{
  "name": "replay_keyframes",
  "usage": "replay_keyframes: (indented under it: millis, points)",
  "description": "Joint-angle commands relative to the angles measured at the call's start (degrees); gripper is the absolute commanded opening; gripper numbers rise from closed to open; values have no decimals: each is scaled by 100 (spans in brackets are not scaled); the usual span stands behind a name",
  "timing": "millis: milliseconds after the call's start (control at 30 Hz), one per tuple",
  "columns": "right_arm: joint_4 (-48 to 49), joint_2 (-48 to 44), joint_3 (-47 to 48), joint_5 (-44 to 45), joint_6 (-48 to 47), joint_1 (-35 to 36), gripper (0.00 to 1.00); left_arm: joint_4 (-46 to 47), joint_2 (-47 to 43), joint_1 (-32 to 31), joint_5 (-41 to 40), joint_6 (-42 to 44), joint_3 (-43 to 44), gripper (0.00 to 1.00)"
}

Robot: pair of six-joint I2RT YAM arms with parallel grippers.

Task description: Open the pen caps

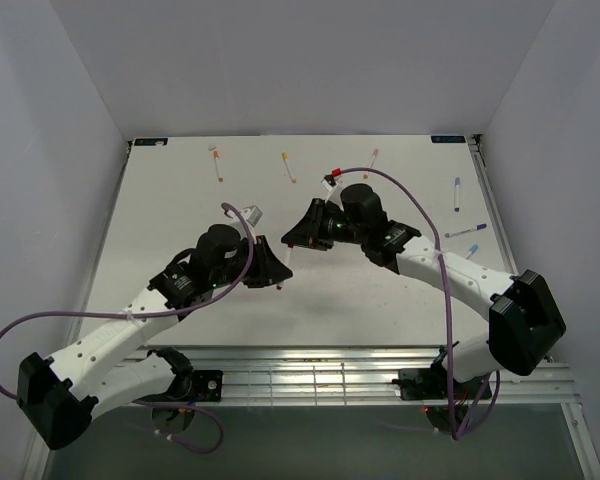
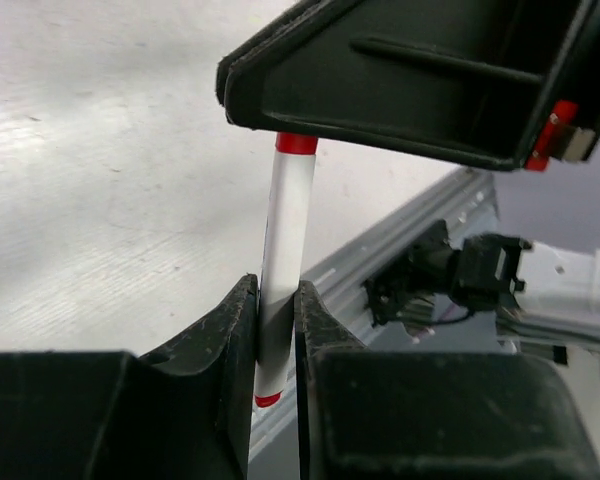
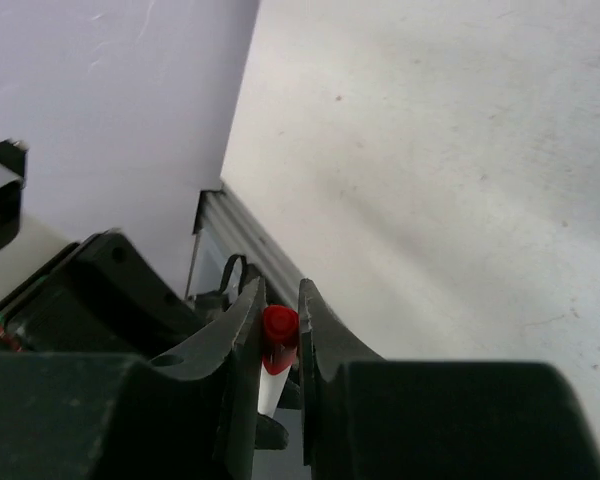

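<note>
Claws: two, left claw (image 2: 277,300) and right claw (image 3: 280,305)
Lying pens (image 1: 289,168): six on the worktop (image 1: 160,200), three far, three right
Held pen (image 2: 285,230): one
Red cap (image 3: 279,322): one

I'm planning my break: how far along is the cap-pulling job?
Done: nothing I can confirm. In hand: the left fingers clamp a thin white marker barrel, and the right fingers pinch its red plastic cap, still seated. Left: that cap, plus the other white pens on the white tabletop, apparently still capped.
</note>
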Motion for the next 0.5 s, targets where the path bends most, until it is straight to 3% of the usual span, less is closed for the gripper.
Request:
replay_keyframes:
  millis: [0,133,200,233,333,467]
  points:
    - [-1426,226,748,1383,-486,210,8,-1403,561,26,-1852,-195,712,0]
    - [-2156,621,1355,2650,-591,491,8,-1697,1073,-36,-1883,-169,1310,0]
    - [-2265,701,1531,2933,-758,544,8,-1294,986,-36,-1541,119,1268,0]
    - [-2161,718,1506,2934,-828,545,8,-1049,890,-27,-947,243,1198,0]
    - [-1739,622,1322,2208,-1293,466,8,-231,338,-36,-275,559,907,0]
    - [-248,394,829,757,-1584,247,8,595,-428,-18,594,771,486,0]
